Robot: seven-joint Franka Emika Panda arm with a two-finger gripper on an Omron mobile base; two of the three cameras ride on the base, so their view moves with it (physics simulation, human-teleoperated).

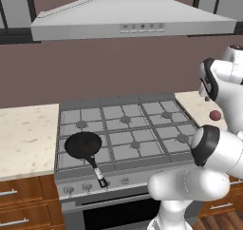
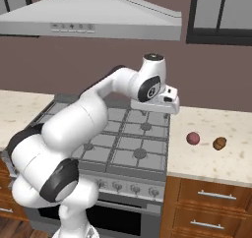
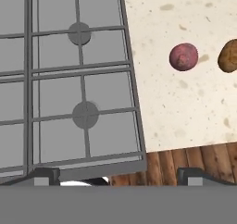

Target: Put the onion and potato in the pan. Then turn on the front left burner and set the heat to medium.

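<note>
Black and round, the pan (image 1: 83, 145) sits on the front left burner of the grey stove (image 1: 128, 129), its straight handle pointing toward the stove's front edge and slightly right, over the knobs (image 1: 78, 188). In the left base view the front left burner itself is hidden under the pan. The reddish-pink onion (image 2: 193, 138) and the orange-brown potato (image 2: 219, 143) lie near each other but apart on the speckled cream counter (image 2: 211, 148) right of the stove; the potato lies farther from the stove, and its long axis is hard to judge. My pincer (image 3: 119, 177) hangs above the stove's right edge, jaws spread wide, holding and touching nothing. Behind is a brown wall with a grey hood (image 1: 128, 20) overhead. Wooden drawers (image 2: 209, 202) sit under the counter.
</note>
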